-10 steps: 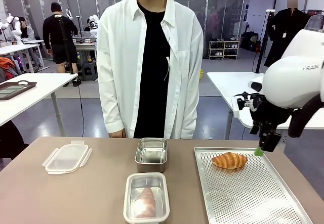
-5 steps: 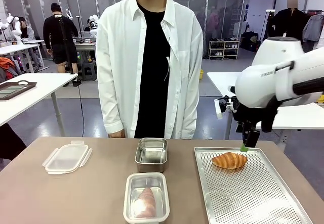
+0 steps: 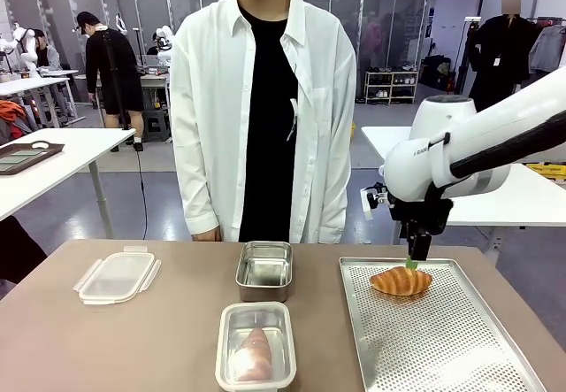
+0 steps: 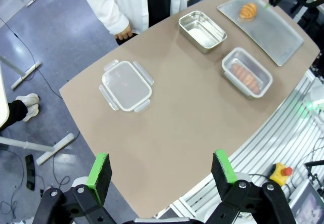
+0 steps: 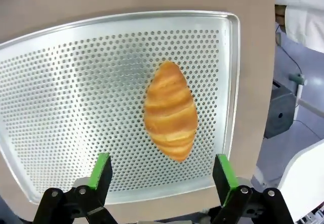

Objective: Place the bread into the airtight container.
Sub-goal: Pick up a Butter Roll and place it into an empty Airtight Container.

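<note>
A golden croissant, the bread [image 3: 401,280] [image 5: 170,110], lies at the far end of a perforated metal tray [image 3: 442,339] [image 5: 76,82]. My right gripper [image 3: 410,262] [image 5: 162,172] hangs open a little way above it, its fingers clear of the bread. The clear airtight container [image 3: 256,357] [image 4: 247,72] sits near the table's front edge with another piece of bread inside. Its clip lid [image 3: 118,277] [image 4: 126,85] lies apart at the left. My left gripper [image 4: 161,168] is open, high over the table's near corner.
An empty steel container [image 3: 264,269] [image 4: 202,29] stands between the clear container and a person in a white shirt at the far edge. One of the person's hands [image 3: 205,233] rests at the table's rim.
My right arm has swung left from the tray's right edge to a spot over the croissant. Its jaws stayed open. Nothing on the table has moved.
</note>
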Action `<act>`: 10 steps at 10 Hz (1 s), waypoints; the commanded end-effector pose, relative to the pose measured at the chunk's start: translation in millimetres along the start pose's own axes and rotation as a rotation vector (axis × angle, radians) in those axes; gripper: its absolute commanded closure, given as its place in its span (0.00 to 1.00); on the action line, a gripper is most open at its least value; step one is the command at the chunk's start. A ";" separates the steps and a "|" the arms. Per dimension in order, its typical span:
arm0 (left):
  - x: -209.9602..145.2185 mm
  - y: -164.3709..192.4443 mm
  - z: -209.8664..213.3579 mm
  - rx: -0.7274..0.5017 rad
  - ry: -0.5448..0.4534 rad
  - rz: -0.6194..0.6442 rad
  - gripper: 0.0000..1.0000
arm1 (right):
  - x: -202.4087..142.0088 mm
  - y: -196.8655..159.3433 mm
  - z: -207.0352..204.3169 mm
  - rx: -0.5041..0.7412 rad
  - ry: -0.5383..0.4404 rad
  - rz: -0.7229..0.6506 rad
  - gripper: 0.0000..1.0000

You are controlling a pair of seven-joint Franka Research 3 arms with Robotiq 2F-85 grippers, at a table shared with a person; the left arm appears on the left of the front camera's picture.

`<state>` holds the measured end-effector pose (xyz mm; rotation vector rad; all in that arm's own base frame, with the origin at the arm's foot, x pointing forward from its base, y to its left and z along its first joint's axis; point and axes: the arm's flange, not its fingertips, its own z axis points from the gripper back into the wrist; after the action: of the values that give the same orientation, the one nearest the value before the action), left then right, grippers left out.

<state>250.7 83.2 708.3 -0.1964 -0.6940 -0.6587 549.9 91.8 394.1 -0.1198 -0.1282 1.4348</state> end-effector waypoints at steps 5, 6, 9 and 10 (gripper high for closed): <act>0.7 0.1 1.5 -0.001 -0.002 -0.007 0.00 | -0.7 -24.8 -52.3 0.025 0.063 0.002 0.00; 0.7 0.1 1.5 -0.001 -0.002 -0.007 0.00 | -1.7 -26.0 -56.9 0.030 0.069 0.000 0.00; 0.7 0.1 1.5 -0.001 -0.002 -0.007 0.00 | -2.6 -31.8 -75.2 0.061 0.049 0.012 0.00; 0.7 0.1 1.5 -0.001 -0.002 -0.007 0.00 | -3.2 -33.5 -81.4 0.075 0.038 0.011 0.00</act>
<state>250.7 83.2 708.2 -0.1964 -0.6939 -0.6587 587.1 82.8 323.8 -0.0954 -0.0364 1.4536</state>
